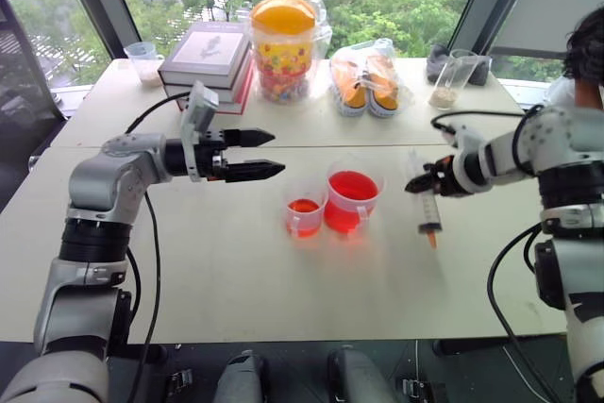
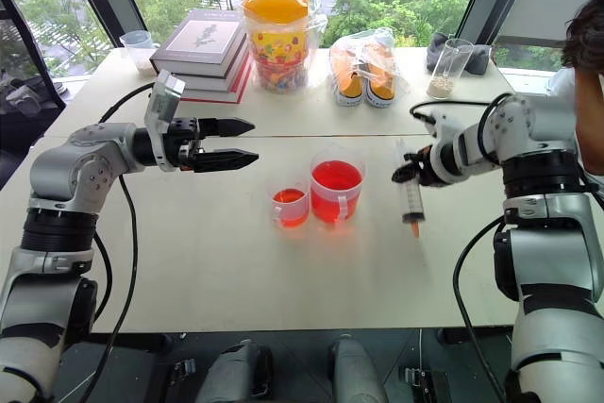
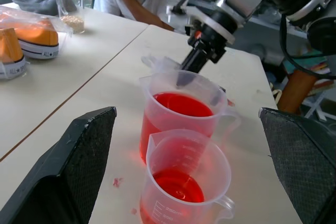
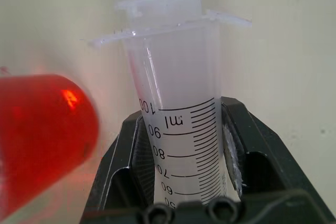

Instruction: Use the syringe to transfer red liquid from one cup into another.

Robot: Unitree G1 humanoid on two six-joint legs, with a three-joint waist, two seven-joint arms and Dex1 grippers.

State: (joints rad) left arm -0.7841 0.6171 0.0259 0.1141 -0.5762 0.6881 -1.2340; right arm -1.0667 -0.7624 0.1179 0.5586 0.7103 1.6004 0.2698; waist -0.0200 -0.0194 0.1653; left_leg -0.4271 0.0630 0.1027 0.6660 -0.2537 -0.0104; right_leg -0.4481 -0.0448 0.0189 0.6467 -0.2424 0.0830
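Observation:
The wider cup (image 1: 352, 199), clear with a side handle, stands mid-table and holds red liquid (image 3: 181, 104) about halfway up. Touching its left side is the smaller cup (image 1: 304, 215) with a shallow layer of red liquid. To the right of both cups, my right gripper (image 1: 422, 181) is shut on the barrel of the syringe (image 1: 430, 207). The syringe hangs above the table with its orange tip pointing down. Its barrel (image 4: 181, 119) looks clear and the plunger sits pushed in. My left gripper (image 1: 276, 153) hovers open, left of the cups and above them, its fingers (image 3: 79, 171) pointing level toward them.
Along the back of the table are a stack of books (image 1: 209, 58), a candy jar with an orange lid (image 1: 282, 47), bagged orange shoes (image 1: 368, 77), a glass with grains (image 1: 450, 80) and a small cup (image 1: 143, 61). A person (image 1: 587, 49) leans at the far right.

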